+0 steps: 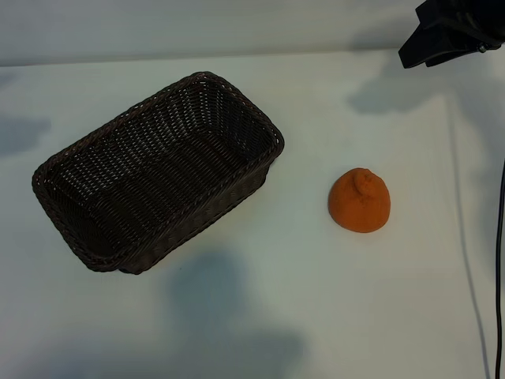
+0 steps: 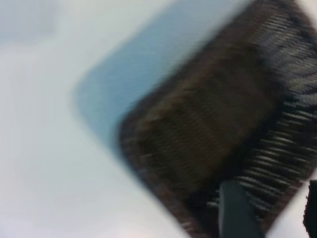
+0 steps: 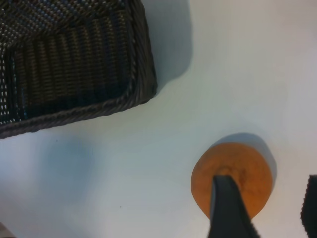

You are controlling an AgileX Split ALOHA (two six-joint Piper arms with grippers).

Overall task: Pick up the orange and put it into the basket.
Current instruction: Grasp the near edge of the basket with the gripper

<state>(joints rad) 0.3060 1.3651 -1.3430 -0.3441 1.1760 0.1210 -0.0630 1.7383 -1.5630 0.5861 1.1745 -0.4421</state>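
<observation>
- The right gripper [image 3: 265,208] had its fingers spread apart and grasped nothing; in the right wrist view one dark finger [image 3: 227,208] crossed in front of the orange [image 3: 233,171] while the other showed only as a sliver at the frame's edge.
- The orange sat on the white table [image 1: 316,300] (knobbly bump up, as the exterior view showed it [image 1: 360,200]), beside the basket but clearly apart from it, and no finger could be seen touching it.
- The left gripper [image 2: 270,210] also stood parted with nothing between its fingers; the left wrist view was smeared, with one finger [image 2: 237,210] in front of the basket's wicker [image 2: 208,129].
- The basket [image 1: 162,170] lay on the table toward the left of the exterior view, set at a slant, dark brown and woven, with nothing inside it.
- In the exterior view only a black part of the right arm [image 1: 446,31] showed, at the top right corner, well away from the orange.
- A thin dark cable [image 1: 499,260] ran down the right edge of that view.
</observation>
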